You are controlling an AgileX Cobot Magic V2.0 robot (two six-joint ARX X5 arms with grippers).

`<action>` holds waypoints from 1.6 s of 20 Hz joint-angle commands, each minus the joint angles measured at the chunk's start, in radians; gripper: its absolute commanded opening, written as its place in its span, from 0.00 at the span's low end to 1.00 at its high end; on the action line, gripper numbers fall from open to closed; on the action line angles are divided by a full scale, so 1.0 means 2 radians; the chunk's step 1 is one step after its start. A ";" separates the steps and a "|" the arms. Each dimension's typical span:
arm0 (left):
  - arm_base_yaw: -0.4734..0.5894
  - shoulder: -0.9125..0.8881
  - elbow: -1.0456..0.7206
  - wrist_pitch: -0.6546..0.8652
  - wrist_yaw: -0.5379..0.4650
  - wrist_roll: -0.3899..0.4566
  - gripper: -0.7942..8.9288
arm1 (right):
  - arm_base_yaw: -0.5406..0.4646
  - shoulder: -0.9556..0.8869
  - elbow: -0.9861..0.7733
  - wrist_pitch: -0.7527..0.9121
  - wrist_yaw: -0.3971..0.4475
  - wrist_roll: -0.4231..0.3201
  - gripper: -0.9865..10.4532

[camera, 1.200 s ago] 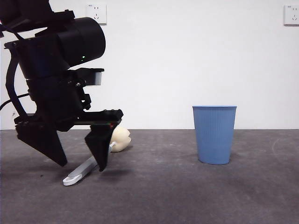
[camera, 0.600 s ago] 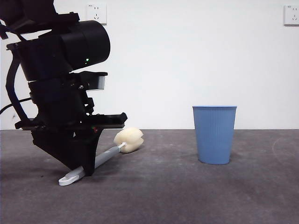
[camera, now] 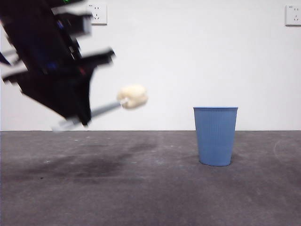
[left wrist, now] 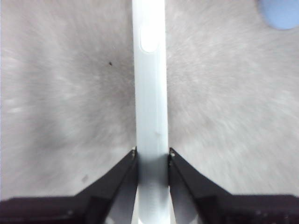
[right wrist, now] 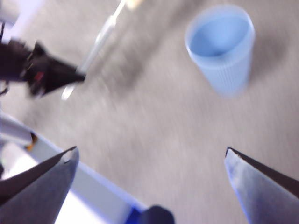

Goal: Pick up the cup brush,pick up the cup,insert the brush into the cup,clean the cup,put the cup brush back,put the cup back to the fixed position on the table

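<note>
In the front view the left gripper [camera: 75, 117] is up in the air at the left, blurred, with its jaws clamped on the grey handle of the cup brush [camera: 106, 109]. The brush is clear of the table [camera: 150, 188] and slants upward to the right, its cream-yellow sponge head at the high end and its pale looped tip poking out on the far side of the jaws. A faint shadow lies on the table beneath it. The blue ribbed cup [camera: 216, 135] stands upright on the table, well apart to the right of the brush, mouth up, with nothing touching it. Two white wall sockets [camera: 97, 13] sit on the white wall behind. In the left wrist view the two black jaws press against either side of the brush handle [left wrist: 150, 93], which runs straight away from the camera over the blurred grey table [left wrist: 60, 93]; a bit of the blue cup [left wrist: 280, 14] shows at a corner. In the right wrist view the right gripper [right wrist: 152, 163] hangs high above the table [right wrist: 154, 130] with its jaws spread wide and nothing between them. Below it the cup [right wrist: 222, 46] stands open-mouthed and empty, and off to one side the left gripper [right wrist: 79, 77] shows dark, holding the brush [right wrist: 100, 39] by the handle.
</note>
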 commanded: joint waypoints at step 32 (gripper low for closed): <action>-0.002 -0.168 -0.001 -0.134 -0.004 0.045 0.07 | 0.127 0.404 -0.220 0.807 0.256 0.038 0.63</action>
